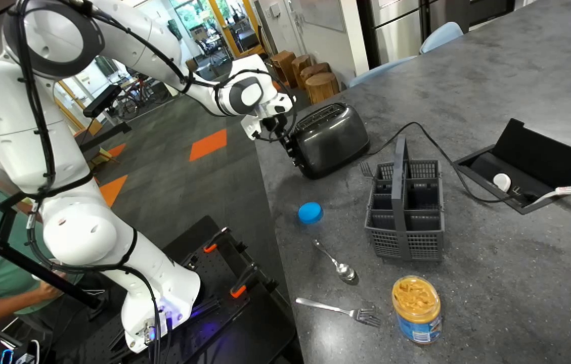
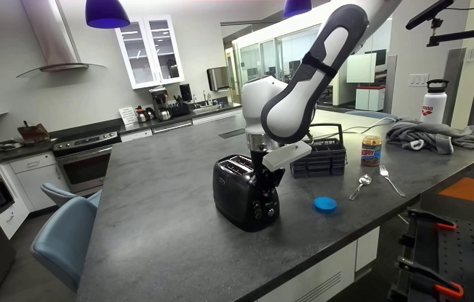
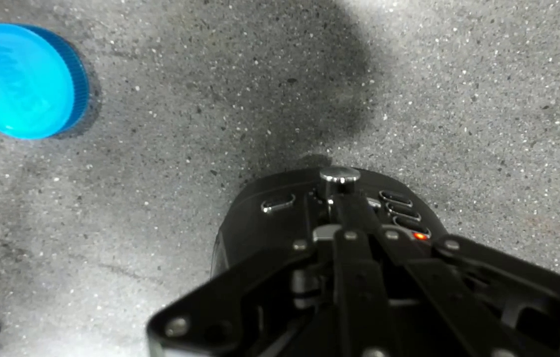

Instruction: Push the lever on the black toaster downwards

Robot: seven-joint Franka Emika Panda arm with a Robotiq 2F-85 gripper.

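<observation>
Wrist view: fingers [image 3: 355, 216] look drawn together over what seems the lever [image 3: 327, 232]. Both exterior views have the black toaster [image 2: 232, 193] upright on the worktop [image 2: 157, 218]; I'd fear an off-centre push missing the lever or skidding the toaster.

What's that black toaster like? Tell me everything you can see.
The toaster is rounded, glossy black, plastic-looking, with two slots on top. One end has buttons, a silvery knob and a lit red light. The tool hides part of that end; whether they touch is unclear. It stands upright near the edge of the grey counter, a dark cord running to an open box.
</observation>
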